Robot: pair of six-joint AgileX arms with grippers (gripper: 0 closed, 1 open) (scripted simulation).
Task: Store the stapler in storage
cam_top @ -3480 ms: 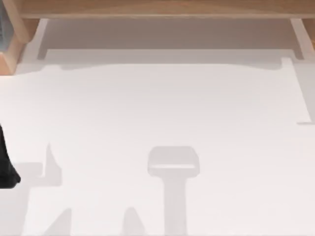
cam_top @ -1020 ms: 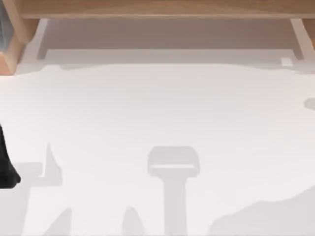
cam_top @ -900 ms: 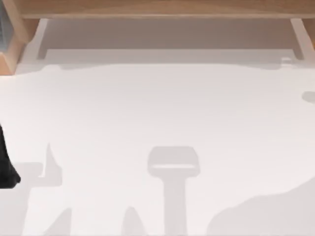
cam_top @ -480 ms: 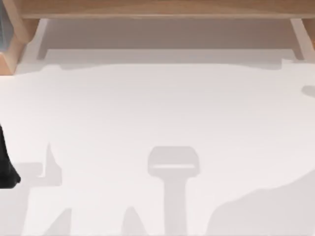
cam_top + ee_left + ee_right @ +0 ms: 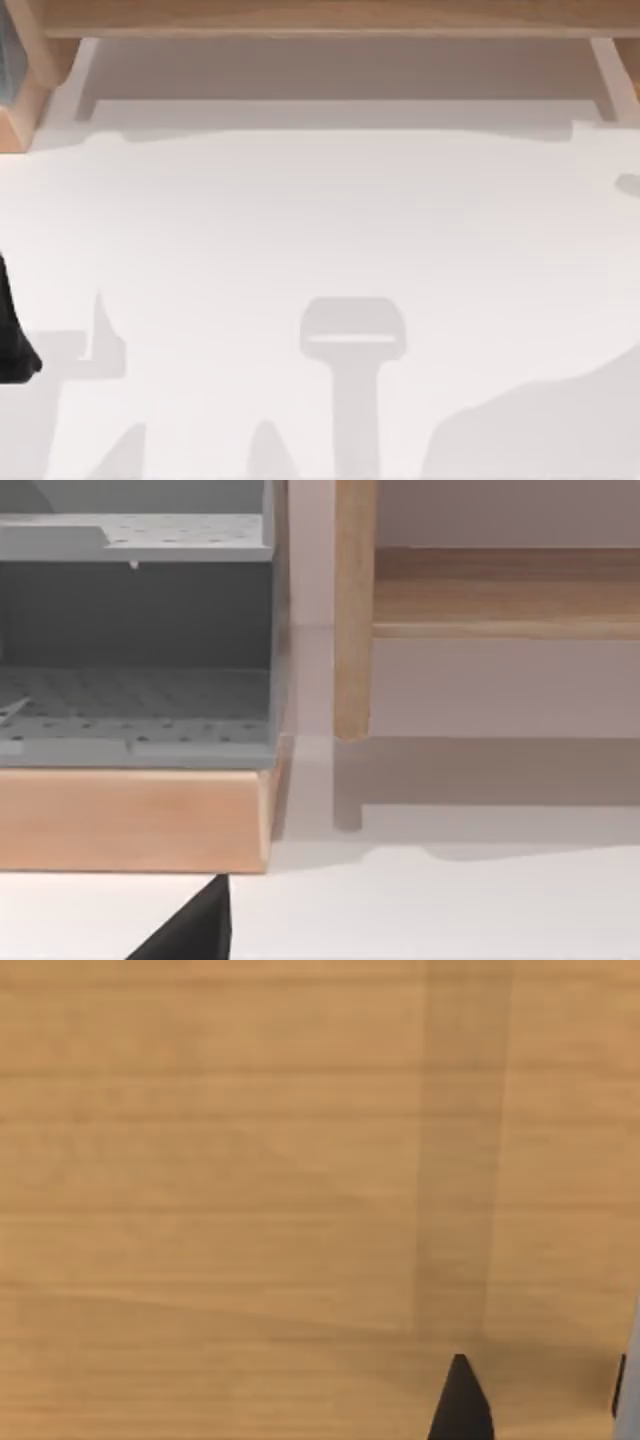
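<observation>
The white table (image 5: 330,220) lay bare in the middle; a wooden shelf unit (image 5: 320,18) stood along its far edge.

Bright, even light. Soft grey shadows lie across the white table (image 5: 300,220), a broad one at its lower right. No glare; edges slightly soft.

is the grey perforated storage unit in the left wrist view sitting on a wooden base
Yes, in the left wrist view the grey perforated storage unit rests directly on top of a light wooden base, which stands on the white table.
</observation>
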